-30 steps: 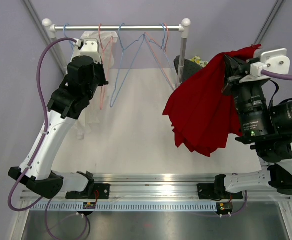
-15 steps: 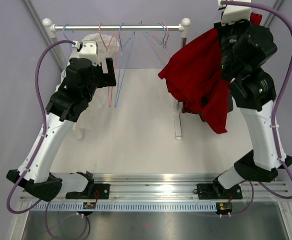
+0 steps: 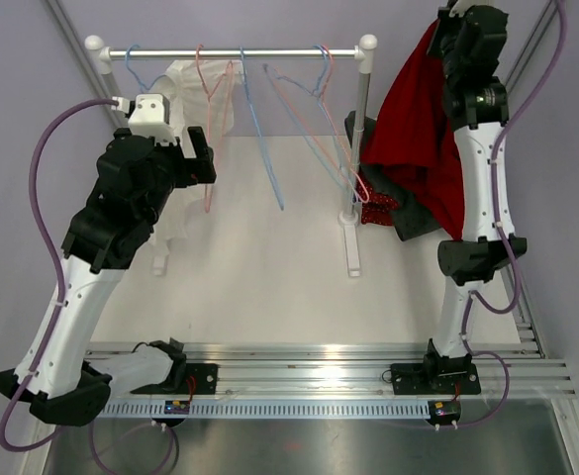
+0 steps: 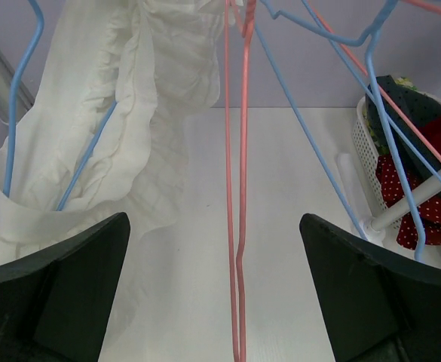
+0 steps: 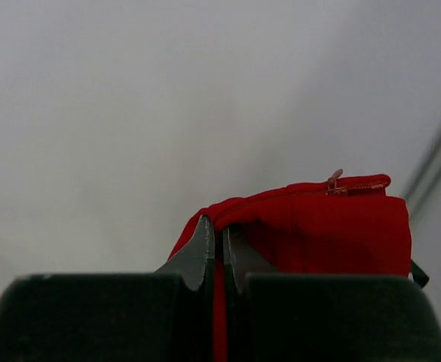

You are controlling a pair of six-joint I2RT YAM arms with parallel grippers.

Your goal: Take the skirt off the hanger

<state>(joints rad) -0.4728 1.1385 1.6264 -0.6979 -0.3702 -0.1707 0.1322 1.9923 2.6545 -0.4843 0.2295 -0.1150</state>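
The red skirt hangs clear of the rack, to the right of its post, pinched at its waistband by my right gripper, which is raised high at the back right. In the right wrist view the fingers are shut on a fold of the red skirt. An empty pink hanger hangs from the rail. My left gripper stands wide open just in front of the pink hanger without touching it.
A white ruffled garment on a blue hanger hangs at the rail's left end. More blue and pink hangers dangle at mid-rail, tilted. A white basket of dark and red spotted clothes stands behind the rack post.
The right arm swung back, carrying the skirt from the front right to high beside the rack post. The left gripper opened, let go of the pink hanger and drew back.
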